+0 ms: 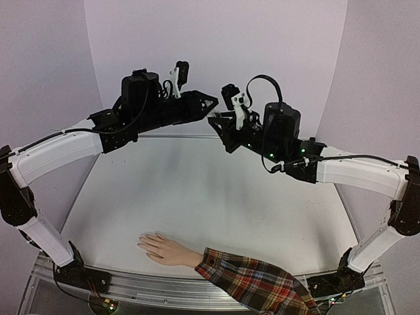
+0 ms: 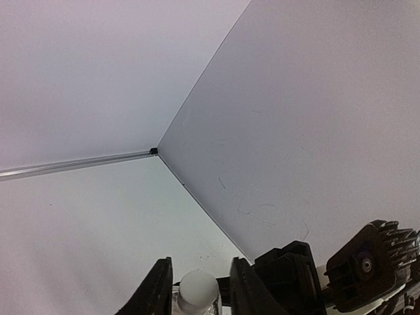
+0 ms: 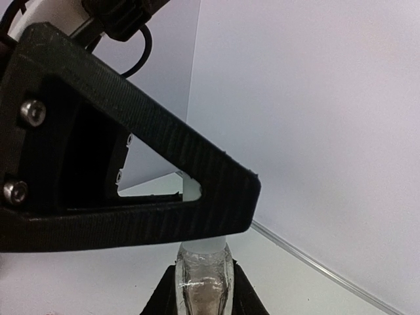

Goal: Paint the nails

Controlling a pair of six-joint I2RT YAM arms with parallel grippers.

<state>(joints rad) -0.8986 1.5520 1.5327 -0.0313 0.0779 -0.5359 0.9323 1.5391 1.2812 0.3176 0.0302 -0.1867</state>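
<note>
A beige mannequin hand (image 1: 165, 250) in a red plaid sleeve (image 1: 257, 283) lies palm down near the table's front edge. The nails (image 1: 142, 243) are tiny pale tips pointing left. High over the back of the table both grippers meet. My right gripper (image 3: 203, 275) is shut on a small clear bottle (image 3: 205, 292). The white cap (image 2: 198, 287) sits between the jaws of my left gripper (image 2: 200, 275), which are closed in around it. From the right wrist view, a left finger (image 3: 164, 190) crosses in front of the cap (image 3: 211, 244). In the top view the bottle is hidden between the left gripper (image 1: 211, 105) and the right gripper (image 1: 215, 121).
White walls (image 1: 216, 46) enclose the table (image 1: 197, 197) at the back and sides, meeting at two back corners, one well to each side of the grippers. Both arms arch up from their bases at the near corners. An aluminium rail (image 1: 151, 282) runs along the front edge.
</note>
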